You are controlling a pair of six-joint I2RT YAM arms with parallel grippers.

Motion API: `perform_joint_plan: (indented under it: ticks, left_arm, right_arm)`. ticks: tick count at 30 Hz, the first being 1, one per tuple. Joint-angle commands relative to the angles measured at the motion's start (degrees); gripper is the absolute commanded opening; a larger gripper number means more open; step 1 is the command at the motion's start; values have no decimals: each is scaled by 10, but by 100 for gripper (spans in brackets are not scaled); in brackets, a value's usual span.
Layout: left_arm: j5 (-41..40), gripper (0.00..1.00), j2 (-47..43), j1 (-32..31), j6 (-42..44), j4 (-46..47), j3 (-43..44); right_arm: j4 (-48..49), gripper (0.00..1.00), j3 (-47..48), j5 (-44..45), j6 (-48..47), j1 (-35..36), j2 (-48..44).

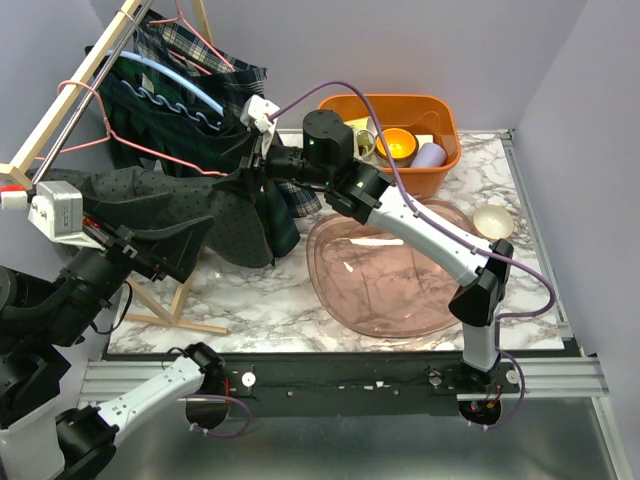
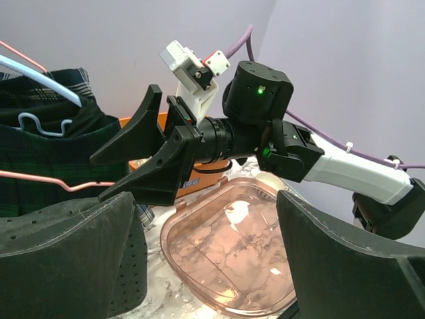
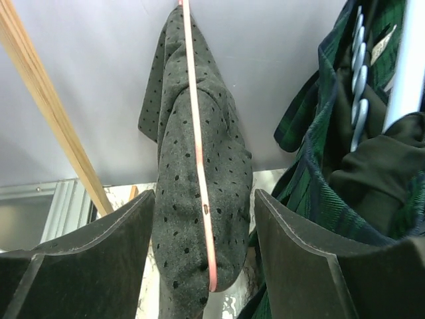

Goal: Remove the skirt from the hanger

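Fabric of the grey dotted skirt (image 3: 176,232) hung, draped over a pink wire hanger (image 3: 198,166), between the parted fingers of the right gripper (image 3: 204,199); each finger stood just beside the cloth, and no firm pinch showed. The left gripper (image 2: 206,199) was spread wide and held nothing, with the skirt's edge just beside its left finger. The skirt hung above the far left corner of the marble-patterned tabletop (image 1: 260,300), by a wooden rack (image 1: 80,80) carrying green plaid garments (image 1: 200,130). A pink translucent tray (image 1: 390,270) lay mid-table, and an orange tub (image 1: 440,160) sat at the far edge below plain lilac walls.
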Motion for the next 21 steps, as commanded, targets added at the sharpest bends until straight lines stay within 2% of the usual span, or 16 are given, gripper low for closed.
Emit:
perform_joint_plan:
  ticks: [1, 7, 10, 16, 17, 18, 21]
  left_arm:
    - [-6, 99, -10, -3, 12, -1, -21]
    - [-30, 99, -1, -2, 24, -4, -20]
    - [-54, 97, 6, -2, 31, -9, -17]
    - [-79, 93, 8, -3, 64, -7, -27]
    - [-85, 92, 9, -3, 68, -7, -27]
    - [-87, 92, 9, -3, 71, -7, -28]
    - [-108, 91, 13, -3, 77, -9, -30]
  right_arm:
    - [8, 69, -4, -5, -29, 9, 18]
    - [14, 65, -21, 0, -35, 20, 17]
    - [14, 58, -24, 8, -38, 24, 17]
    - [49, 21, -60, 25, -35, 26, -16]
    - [65, 8, -62, 25, -34, 26, -22]
    - [69, 2, -65, 29, -32, 26, -30]
    - [91, 1, -77, 35, -23, 28, -51]
